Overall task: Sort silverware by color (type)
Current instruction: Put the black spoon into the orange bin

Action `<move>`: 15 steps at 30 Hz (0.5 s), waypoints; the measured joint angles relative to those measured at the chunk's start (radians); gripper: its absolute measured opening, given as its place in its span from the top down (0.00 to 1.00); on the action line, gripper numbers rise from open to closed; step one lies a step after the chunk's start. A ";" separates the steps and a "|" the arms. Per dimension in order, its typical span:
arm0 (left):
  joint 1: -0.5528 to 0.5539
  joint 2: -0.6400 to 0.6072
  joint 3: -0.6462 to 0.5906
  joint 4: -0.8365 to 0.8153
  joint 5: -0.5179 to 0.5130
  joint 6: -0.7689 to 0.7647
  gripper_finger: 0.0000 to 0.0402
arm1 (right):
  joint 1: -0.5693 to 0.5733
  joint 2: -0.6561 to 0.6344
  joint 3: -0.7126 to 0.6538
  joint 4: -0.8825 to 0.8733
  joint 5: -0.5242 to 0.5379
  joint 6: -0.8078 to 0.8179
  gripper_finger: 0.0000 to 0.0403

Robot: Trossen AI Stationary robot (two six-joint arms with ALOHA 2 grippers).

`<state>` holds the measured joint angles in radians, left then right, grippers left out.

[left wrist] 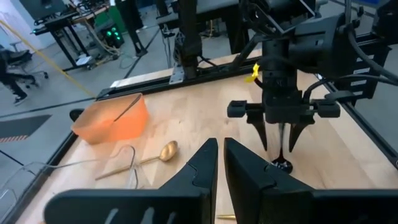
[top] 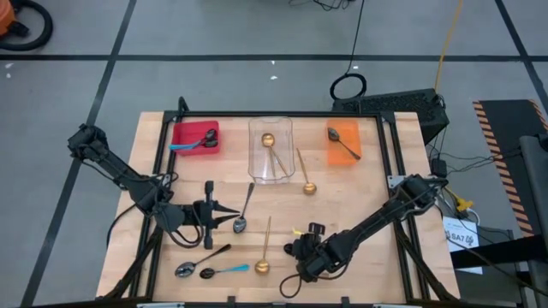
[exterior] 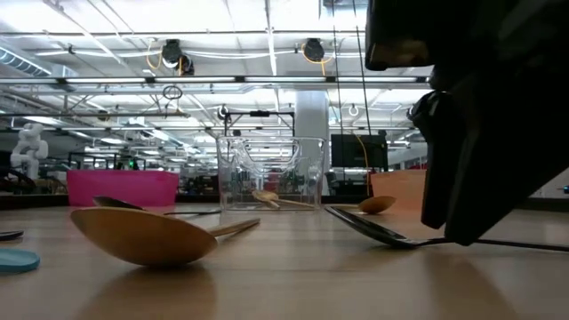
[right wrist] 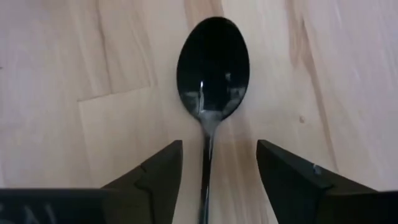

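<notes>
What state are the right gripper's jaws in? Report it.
Open. The right gripper has its jaws standing apart on either side of the handle of a dark spoon, which lies flat on the table, touched by neither.

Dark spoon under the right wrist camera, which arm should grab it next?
Right. The right gripper, open, straddles the dark spoon at its handle; the left gripper sits farther off.

You get even, bright overhead light on the table (top: 342, 197); shadows under the arms are soft and short; in the low view the ceiling strip lights (exterior: 133, 18) blow out to white. The near gold spoon (exterior: 142, 236) sits slightly soft, and the dark spoon bowl (right wrist: 213, 65) carries a small white glint.
</notes>
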<state>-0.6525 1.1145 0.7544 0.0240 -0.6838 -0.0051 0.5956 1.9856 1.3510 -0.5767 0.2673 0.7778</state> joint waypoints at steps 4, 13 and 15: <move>0.000 0.000 0.000 -0.004 0.000 0.000 0.91 | -0.003 0.032 0.004 0.013 -0.002 -0.011 0.52; 0.000 0.000 0.000 -0.027 0.000 -0.002 0.91 | 0.004 0.138 0.005 0.023 -0.023 -0.034 0.67; 0.000 0.000 0.000 -0.030 0.000 -0.002 0.91 | 0.004 0.146 0.005 0.034 -0.034 -0.030 0.74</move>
<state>-0.6525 1.1149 0.7544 -0.0059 -0.6842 -0.0071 0.5995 2.1311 1.3560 -0.5428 0.2337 0.7477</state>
